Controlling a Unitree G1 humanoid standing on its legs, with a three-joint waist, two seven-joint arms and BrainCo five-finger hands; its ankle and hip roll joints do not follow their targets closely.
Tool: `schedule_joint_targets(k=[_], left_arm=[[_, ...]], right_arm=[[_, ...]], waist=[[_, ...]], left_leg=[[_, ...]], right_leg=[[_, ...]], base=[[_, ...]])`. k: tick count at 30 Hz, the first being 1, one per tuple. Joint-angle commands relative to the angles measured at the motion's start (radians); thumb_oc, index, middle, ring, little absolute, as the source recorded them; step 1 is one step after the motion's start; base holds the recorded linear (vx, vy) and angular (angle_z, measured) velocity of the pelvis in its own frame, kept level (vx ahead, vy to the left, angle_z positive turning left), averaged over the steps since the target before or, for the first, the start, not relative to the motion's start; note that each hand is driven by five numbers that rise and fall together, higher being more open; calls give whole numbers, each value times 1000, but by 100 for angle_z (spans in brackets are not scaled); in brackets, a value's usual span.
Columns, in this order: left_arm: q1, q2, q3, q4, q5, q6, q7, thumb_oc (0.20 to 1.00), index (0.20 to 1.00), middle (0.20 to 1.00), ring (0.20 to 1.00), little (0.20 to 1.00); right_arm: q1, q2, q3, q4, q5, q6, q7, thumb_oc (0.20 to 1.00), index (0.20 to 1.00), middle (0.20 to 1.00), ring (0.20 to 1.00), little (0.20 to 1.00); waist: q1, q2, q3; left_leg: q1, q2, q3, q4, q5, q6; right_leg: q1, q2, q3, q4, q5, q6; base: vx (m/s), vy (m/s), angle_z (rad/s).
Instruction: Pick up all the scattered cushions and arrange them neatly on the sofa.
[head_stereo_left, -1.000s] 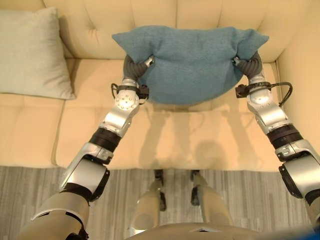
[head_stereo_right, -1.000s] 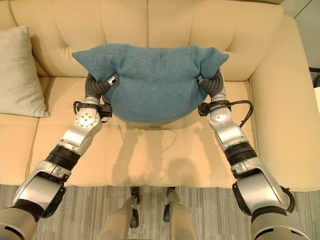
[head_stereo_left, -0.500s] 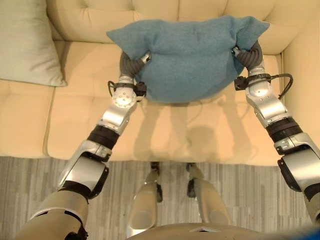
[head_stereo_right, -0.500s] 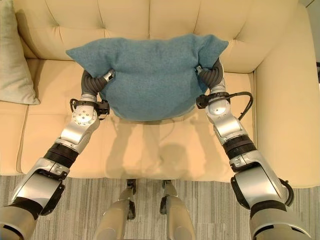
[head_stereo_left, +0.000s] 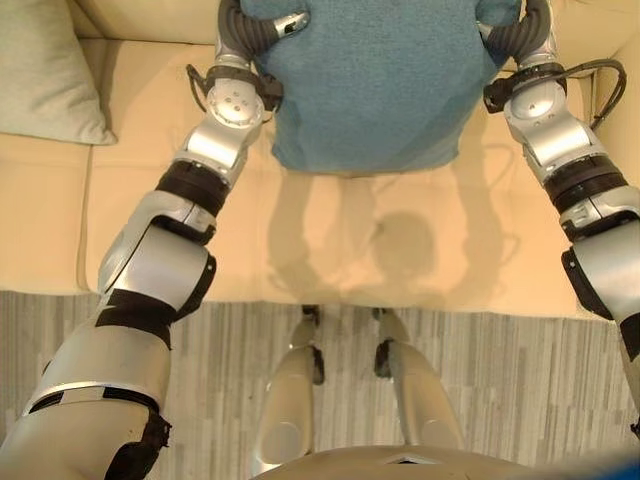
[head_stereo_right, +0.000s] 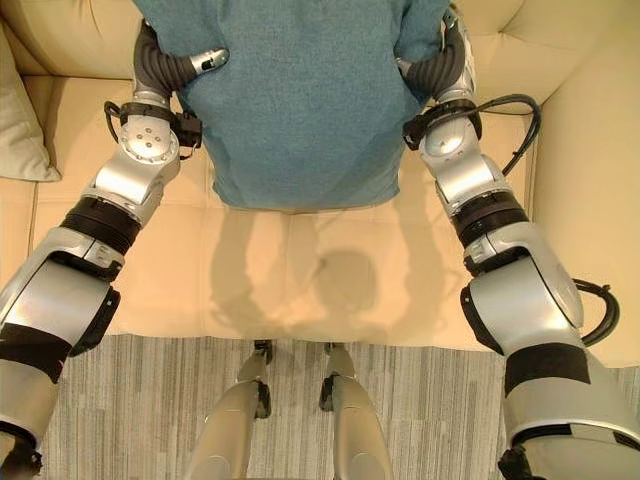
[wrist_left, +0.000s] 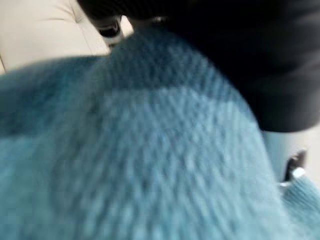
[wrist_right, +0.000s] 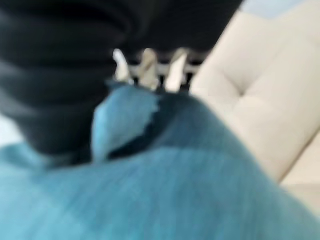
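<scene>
Your left robot hand (head_stereo_left: 285, 22) and right robot hand (wrist_right: 147, 67) are letting go of the teal cushion's (head_stereo_right: 300, 100) upper corners; it's soft, light and saggy, so release both corners onto the sofa (head_stereo_left: 400, 250).

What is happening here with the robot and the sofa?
The robot is letting go of a blue cushion between its two hands, the left hand at one side and the right hand at the other, with fingers opening. The cushion rests on the seat of the cream sofa, near the backrest. A grey-green cushion already leans at the sofa's left end.
</scene>
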Motion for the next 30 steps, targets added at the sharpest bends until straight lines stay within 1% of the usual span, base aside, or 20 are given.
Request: schedule_joint_targets(k=[1, 3, 7, 11, 12, 13, 15, 17, 18, 20, 21, 24, 27, 30], left_arm=[[-162, 30, -43, 15, 44, -52, 6, 1000, 1000, 1000, 1000, 1000], [-178, 20, -50, 28, 34, -48, 2, 1000, 1000, 1000, 1000, 1000], [-193, 11, -52, 63, 17, -43, -7, 1000, 1000, 1000, 1000, 1000], [-212, 34, -46, 112, -20, -41, -20, 1000, 1000, 1000, 1000, 1000], [-215, 69, -28, 128, -57, -43, -26, 1000, 1000, 1000, 1000, 1000], [-216, 69, -29, 128, -58, -43, -27, 1000, 1000, 1000, 1000, 1000], [-205, 103, -5, 135, -94, -46, -32, 1000, 1000, 1000, 1000, 1000], [-192, 157, 16, 129, -113, -51, -37, 1000, 1000, 1000, 1000, 1000], [-181, 208, 23, 130, -122, -55, -43, 1000, 1000, 1000, 1000, 1000], [-181, 208, 22, 130, -122, -55, -43, 1000, 1000, 1000, 1000, 1000], [-155, 258, 35, 130, -125, -51, -52, 1000, 1000, 1000, 1000, 1000], [-141, 326, 38, 143, -110, -45, -68, 1000, 1000, 1000, 1000, 1000], [-127, 370, 40, 147, -99, -43, -77, 1000, 1000, 1000, 1000, 1000], [-58, 406, 76, 94, -87, -50, -79, 1000, 1000, 1000, 1000, 1000]], right_arm=[[-115, 9, 59, 48, -7, -17, 17, 1000, 1000, 1000, 1000, 1000], [-129, 12, 69, 67, 7, -11, 19, 1000, 1000, 1000, 1000, 1000], [-149, 5, 85, 107, 21, -5, 28, 1000, 1000, 1000, 1000, 1000], [-149, -12, 61, 132, 70, -4, 25, 1000, 1000, 1000, 1000, 1000], [-144, -40, 36, 132, 109, -8, 19, 1000, 1000, 1000, 1000, 1000], [-144, -40, 36, 132, 109, -8, 19, 1000, 1000, 1000, 1000, 1000], [-135, -72, 21, 123, 132, -16, 15, 1000, 1000, 1000, 1000, 1000], [-124, -128, 14, 113, 141, -19, 18, 1000, 1000, 1000, 1000, 1000], [-105, -175, -8, 109, 162, -27, 20, 1000, 1000, 1000, 1000, 1000], [-104, -175, -8, 109, 163, -28, 20, 1000, 1000, 1000, 1000, 1000], [-69, -219, -38, 98, 178, -36, 14, 1000, 1000, 1000, 1000, 1000], [-42, -276, -63, 97, 183, -45, 21, 1000, 1000, 1000, 1000, 1000], [-21, -320, -73, 95, 186, -54, 27, 1000, 1000, 1000, 1000, 1000], [45, -364, -109, 55, 180, -64, 35, 1000, 1000, 1000, 1000, 1000]], waist=[[14, 7, -1], [13, 11, -6], [12, 7, -11], [9, 3, -13], [8, 2, -17], [8, 2, -16], [8, 0, -20], [8, 0, -25], [6, 3, -31], [6, 3, -30], [5, 5, -37], [3, 7, -45], [-1, 11, -54], [-5, 16, -62]], left_leg=[[-53, -18, 16, 64, -43, -57], [-63, -19, 15, 65, -45, -56], [-78, -18, 14, 72, -45, -56], [-78, -16, 14, 79, -49, -55], [-73, -16, 12, 79, -50, -55], [-73, -16, 12, 79, -50, -55], [-66, -16, 11, 76, -51, -55], [-58, -17, 12, 73, -53, -56], [-50, -15, 12, 72, -54, -57], [-49, -15, 12, 72, -54, -57], [-37, -17, 13, 69, -57, -57], [-23, -16, 14, 65, -59, -57], [-12, -18, 17, 58, -58, -58], [0, -18, 19, 50, -57, -58]], right_leg=[[-11, -70, 32, 116, -87, 163], [-23, -71, 38, 113, -82, 164], [-32, -70, 39, 108, -76, 164], [-32, -69, 43, 102, -73, 165], [-28, -68, 45, 100, -72, 166], [-28, -68, 45, 100, -72, 166], [-26, -68, 46, 98, -71, 166], [-17, -68, 46, 93, -70, 166], [-10, -69, 44, 93, -71, 165], [-9, -69, 44, 92, -71, 165], [-1, -69, 44, 92, -72, 165], [8, -70, 44, 90, -72, 164], [17, -72, 43, 86, -70, 164], [25, -74, 42, 85, -73, 161]], base=[[0, 0, 0], [0, 0, 0], [-5, 0, 1], [0, 0, 0], [0, 0, 0], [0, 0, 0], [0, 0, 0], [0, 0, 0], [0, 0, 0], [0, 0, 0], [14, 18, -3], [3, 8, -1], [3, 22, -8], [-1, 6, -2]])
